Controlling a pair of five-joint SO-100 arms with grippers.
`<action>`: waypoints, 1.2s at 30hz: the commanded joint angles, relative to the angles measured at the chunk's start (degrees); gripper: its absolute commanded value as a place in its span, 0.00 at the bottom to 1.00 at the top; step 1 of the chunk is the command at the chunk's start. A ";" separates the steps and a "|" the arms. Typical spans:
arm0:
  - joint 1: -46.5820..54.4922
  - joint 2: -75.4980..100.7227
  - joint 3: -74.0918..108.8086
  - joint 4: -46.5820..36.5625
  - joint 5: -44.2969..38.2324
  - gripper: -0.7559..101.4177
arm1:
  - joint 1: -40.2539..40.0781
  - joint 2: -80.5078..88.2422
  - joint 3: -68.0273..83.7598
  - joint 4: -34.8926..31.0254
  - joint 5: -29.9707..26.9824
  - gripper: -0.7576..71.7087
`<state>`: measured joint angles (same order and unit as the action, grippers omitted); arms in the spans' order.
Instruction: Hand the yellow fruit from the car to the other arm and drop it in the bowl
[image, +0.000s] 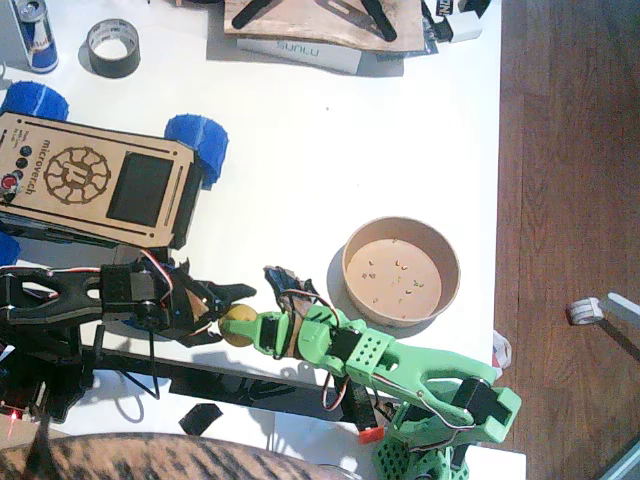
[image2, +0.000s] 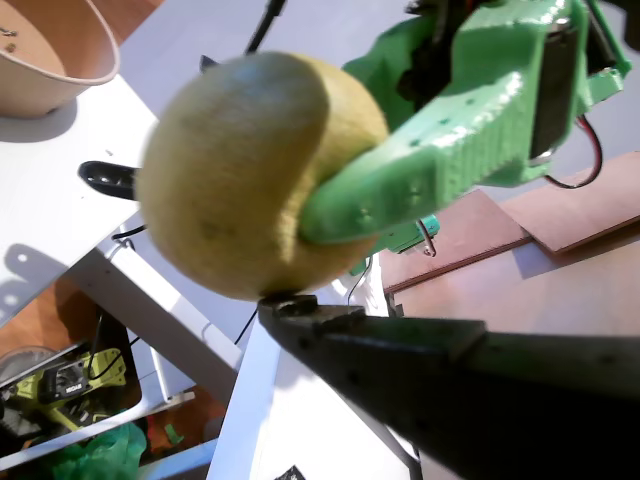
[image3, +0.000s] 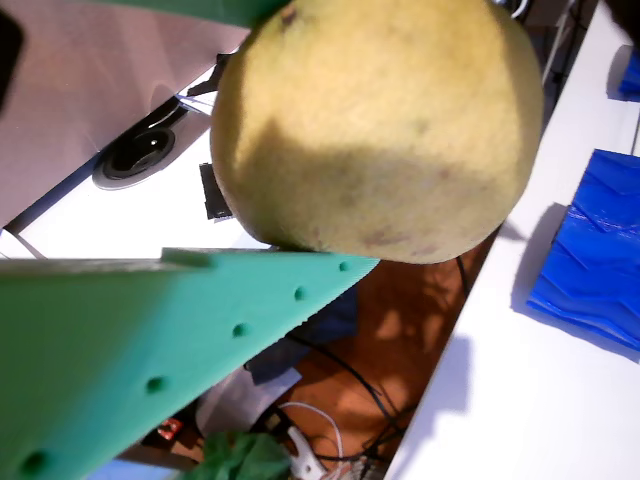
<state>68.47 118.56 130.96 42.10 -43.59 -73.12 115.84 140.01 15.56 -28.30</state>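
Note:
The yellow fruit (image: 237, 326) hangs over the table near its front edge between the two grippers. My right gripper (image: 258, 332), the green one, is shut on it: a green finger (image2: 400, 180) presses into its side, and it fills the space above the lower green jaw in the other wrist view (image3: 380, 120). My left gripper (image: 235, 315), the black one, stands open around the fruit (image2: 240, 170), one black jaw tip just under it. The car (image: 90, 180) sits at the left. The bowl (image: 352, 262) with crumbs stands right of the grippers and also shows as a bowl (image2: 50, 70) in a wrist view.
A black tape roll (image: 113, 47) and a can (image: 38, 35) stand at the back left, with a box and wooden board (image: 320, 25) at the back. The car's blue wheel (image: 197, 145) is close to the black arm. The table ends at the right over wooden floor (image: 570, 200).

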 joint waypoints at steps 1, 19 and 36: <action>0.00 1.67 -0.88 -2.55 -0.53 0.41 | 0.62 4.04 -1.23 -0.09 -0.18 0.01; -3.60 6.59 -0.88 3.87 -0.53 0.39 | 38.85 5.01 -10.63 9.84 17.14 0.01; -50.71 13.97 -0.79 34.80 0.35 0.24 | 55.28 -7.47 -22.41 37.09 30.50 0.01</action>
<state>22.76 136.76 130.69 76.55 -44.03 -19.69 108.46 121.29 51.24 1.14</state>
